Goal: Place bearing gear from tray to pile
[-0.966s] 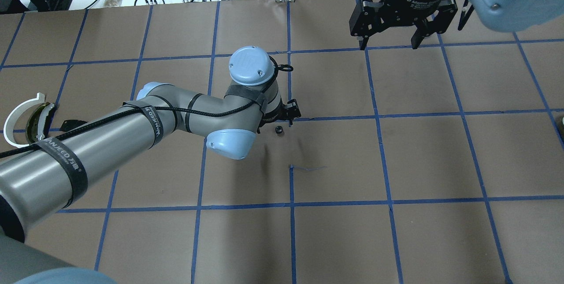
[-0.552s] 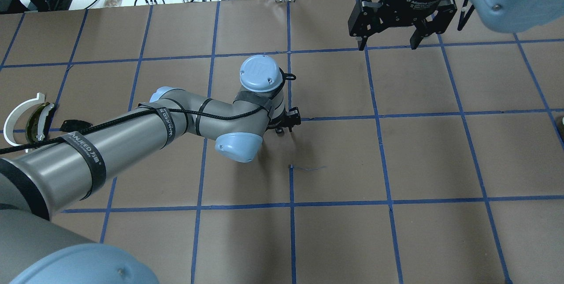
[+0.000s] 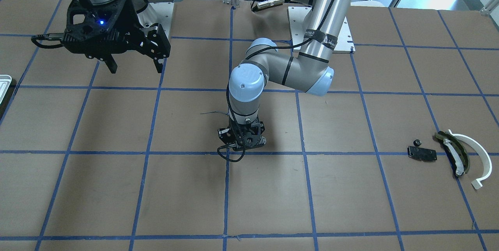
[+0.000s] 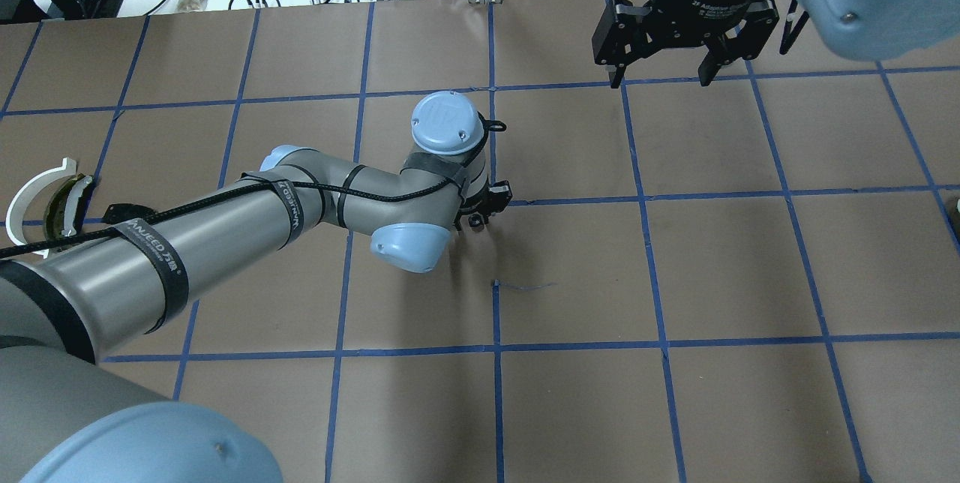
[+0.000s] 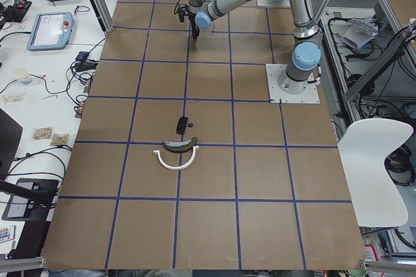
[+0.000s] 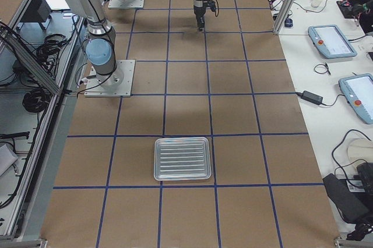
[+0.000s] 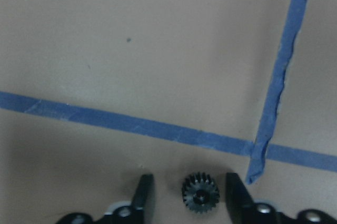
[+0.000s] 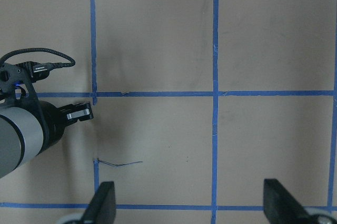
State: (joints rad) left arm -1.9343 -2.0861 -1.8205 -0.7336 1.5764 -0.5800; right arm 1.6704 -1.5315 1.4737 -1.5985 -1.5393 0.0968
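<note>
Lying flat on the brown table, the bearing gear is recorded at mid-table, just beside a crossing of blue tape lines, well apart from the tray and from the pile. The left gripper is lowered around it, fingers spread with a gap on each side; nothing is grasped. The right gripper is held raised above the table, jaws wide apart, empty.
</note>
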